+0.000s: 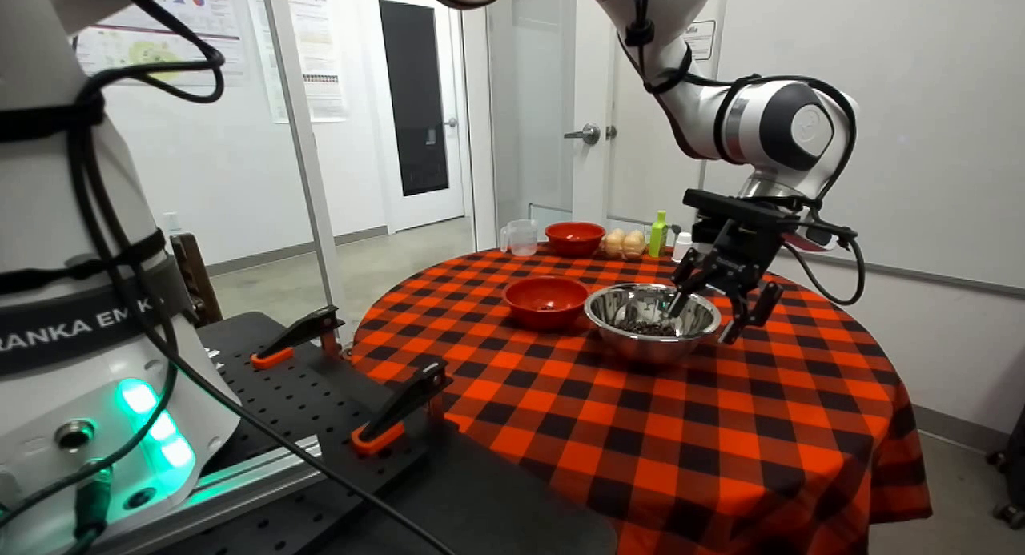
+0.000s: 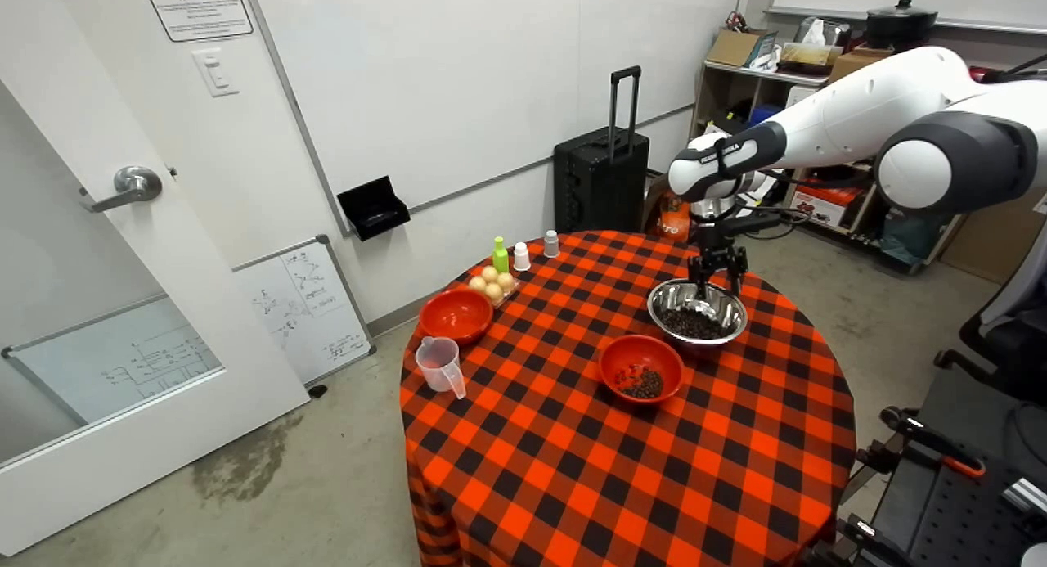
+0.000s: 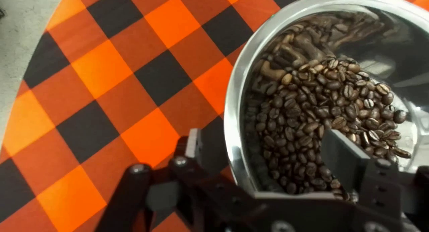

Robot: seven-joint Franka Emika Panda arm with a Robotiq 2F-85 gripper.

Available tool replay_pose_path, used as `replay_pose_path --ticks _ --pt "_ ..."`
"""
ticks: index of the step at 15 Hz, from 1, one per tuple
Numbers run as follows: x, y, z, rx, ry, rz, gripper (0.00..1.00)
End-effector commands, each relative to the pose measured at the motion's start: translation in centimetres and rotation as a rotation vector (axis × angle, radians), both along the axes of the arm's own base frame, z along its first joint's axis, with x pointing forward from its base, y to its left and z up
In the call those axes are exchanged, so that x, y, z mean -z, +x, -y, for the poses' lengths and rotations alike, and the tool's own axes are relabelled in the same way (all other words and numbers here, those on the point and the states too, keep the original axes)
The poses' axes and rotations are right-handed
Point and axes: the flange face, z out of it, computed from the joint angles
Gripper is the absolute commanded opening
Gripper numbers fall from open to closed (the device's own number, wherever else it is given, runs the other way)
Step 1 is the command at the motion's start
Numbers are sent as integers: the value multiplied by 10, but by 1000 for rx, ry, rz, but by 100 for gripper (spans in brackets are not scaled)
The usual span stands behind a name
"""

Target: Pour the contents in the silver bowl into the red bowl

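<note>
On the silver bowl [image 1: 650, 350] at right, smooth polished metal with a mirror shine. On the coffee beans [image 3: 301, 138], a smooth, soft gloss. Over unclear material, glossy and smooth on both the near red bowl [image 1: 546, 318] and the far red bowl [image 1: 574, 247]. Matt checked cloth [image 2: 556, 321], softly folded at the edge. At left, clear plastic on the jug [image 2: 438, 362]; far, glossy plastic look on the green bottle [image 2: 500, 258]. On the jaws, dull black parts and flat, matt grey pads [image 3: 342, 160].
</note>
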Motion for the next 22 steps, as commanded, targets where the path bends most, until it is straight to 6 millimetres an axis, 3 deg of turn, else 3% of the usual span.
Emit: replay_pose_path --ticks 1,6,7,8,10,14,15,16,17,18,22 --pt "-4 6 6 9 19 -11 60" --pt "-3 7 7 6 24 -16 19" --pt "-3 7 7 2 25 -17 49" --pt "-2 8 8 0 26 -18 58" --pt "0 9 7 -6 26 -20 65" --pt "6 10 5 -12 33 -25 94" --pt "8 10 5 -13 34 -26 94" --pt "9 10 5 -13 34 -27 82" --pt "10 10 5 -14 35 -27 63" --pt "10 10 5 -15 35 -27 61" --pt "12 10 4 -16 32 -26 31"
